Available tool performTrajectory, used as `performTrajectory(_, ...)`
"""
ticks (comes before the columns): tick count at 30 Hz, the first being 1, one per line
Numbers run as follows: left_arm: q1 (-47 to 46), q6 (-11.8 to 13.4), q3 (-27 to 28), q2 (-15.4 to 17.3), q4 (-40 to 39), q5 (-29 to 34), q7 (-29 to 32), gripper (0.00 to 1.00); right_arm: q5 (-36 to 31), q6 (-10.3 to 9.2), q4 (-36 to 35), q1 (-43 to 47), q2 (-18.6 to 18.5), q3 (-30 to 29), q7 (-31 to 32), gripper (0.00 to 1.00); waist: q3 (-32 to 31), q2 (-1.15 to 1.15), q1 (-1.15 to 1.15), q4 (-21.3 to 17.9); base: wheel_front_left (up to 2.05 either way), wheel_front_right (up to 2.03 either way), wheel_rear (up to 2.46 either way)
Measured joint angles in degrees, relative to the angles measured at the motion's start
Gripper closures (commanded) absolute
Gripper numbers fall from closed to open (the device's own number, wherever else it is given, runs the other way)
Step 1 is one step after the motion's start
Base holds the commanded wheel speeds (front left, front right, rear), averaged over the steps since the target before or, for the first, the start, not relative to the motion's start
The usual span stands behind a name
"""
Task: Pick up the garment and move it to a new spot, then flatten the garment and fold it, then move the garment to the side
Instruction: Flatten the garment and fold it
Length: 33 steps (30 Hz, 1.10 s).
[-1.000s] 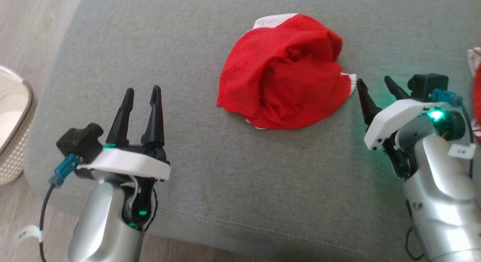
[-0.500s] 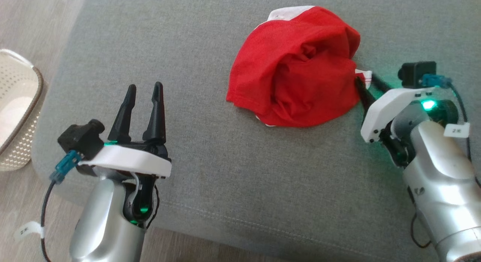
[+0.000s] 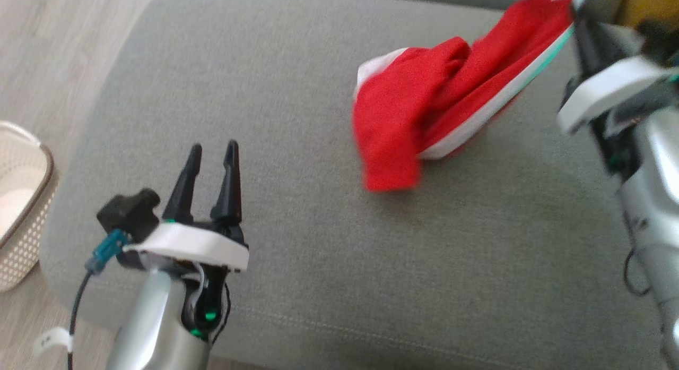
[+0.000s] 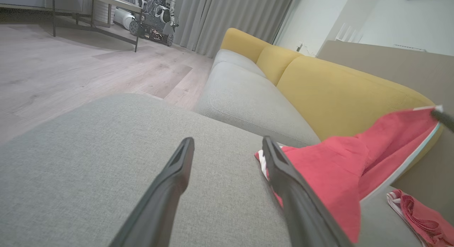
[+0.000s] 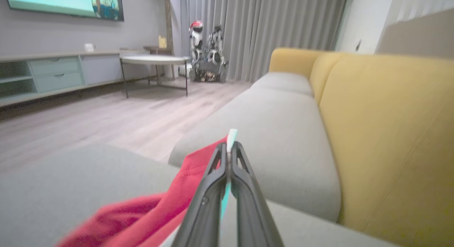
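Grey seat cushion (image 3: 297, 285): broad bare fabric front and centre, rounded left edge beside a white basket (image 3: 21, 216) cut off by the frame. Red garment (image 3: 392, 120) hangs stretched from the cushion's far right up to the right tool (image 5: 229, 146), clenched on its white hem and blurred in head view. Left tool (image 3: 214, 145) spread, empty, well apart at near left.

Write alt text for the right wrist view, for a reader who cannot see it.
The right gripper, shut, pinches the white-trimmed edge of a red garment that trails down over a grey cushion. Beyond it are a yellow-backed sofa and a wooden floor.
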Motion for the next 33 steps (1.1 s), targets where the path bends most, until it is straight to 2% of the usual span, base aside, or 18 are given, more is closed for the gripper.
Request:
performTrajectory(5,2.57,0.55,-0.47,0.04,-0.04,-0.69,0.0,0.0,-4.06,0.0,-6.25,-3.5,-0.53,-2.75,1.92,1.0,-3.27,0.0,0.0,-1.11,0.0,0.0,0.0)
performTrajectory(9,3.67,1.12,-1.36,0.09,-0.21,-1.33,0.01,0.0,-5.02,0.0,-10.54,-6.89,1.88,2.27,7.24,1.0,-5.97,0.0,0.0,-1.88,0.0,0.0,0.0)
performTrajectory(15,3.85,2.23,-3.72,0.14,-0.97,-2.75,0.0,0.0,-0.79,0.0,-9.09,-15.38,7.94,10.35,10.7,1.0,-6.94,0.0,0.0,-1.15,0.0,0.0,0.0)
performTrajectory(18,3.85,2.57,-4.89,0.14,-1.32,-3.39,0.0,0.0,1.31,0.0,-5.43,-21.28,10.22,11.25,9.76,1.0,-6.44,0.0,0.0,-0.35,0.0,0.0,0.0)
performTrajectory(21,3.85,2.64,-5.16,0.16,-1.46,-3.81,0.0,0.0,2.83,0.0,-1.35,-26.15,11.73,7.55,6.05,1.0,-5.62,0.0,0.0,0.32,0.0,0.0,0.0)
performTrajectory(26,3.84,2.88,-4.78,0.18,-1.69,-3.81,0.01,0.0,2.55,0.0,8.39,-30.78,12.56,-6.27,1.47,1.0,-4.07,0.0,0.0,0.69,0.0,0.0,0.0)
performTrajectory(29,3.83,2.88,-4.21,0.16,-2.09,-3.81,0.01,0.0,-0.65,0.0,15.02,-28.75,12.57,-13.05,1.47,1.0,-3.25,0.0,0.0,0.3,0.0,0.0,0.0)
performTrajectory(33,3.81,2.8,-3.47,0.16,-2.2,-3.79,0.01,0.0,-4.25,0.0,20.23,-19.33,12.6,-19.35,1.47,1.0,-2.09,0.0,0.0,-0.8,0.0,0.0,0.0)
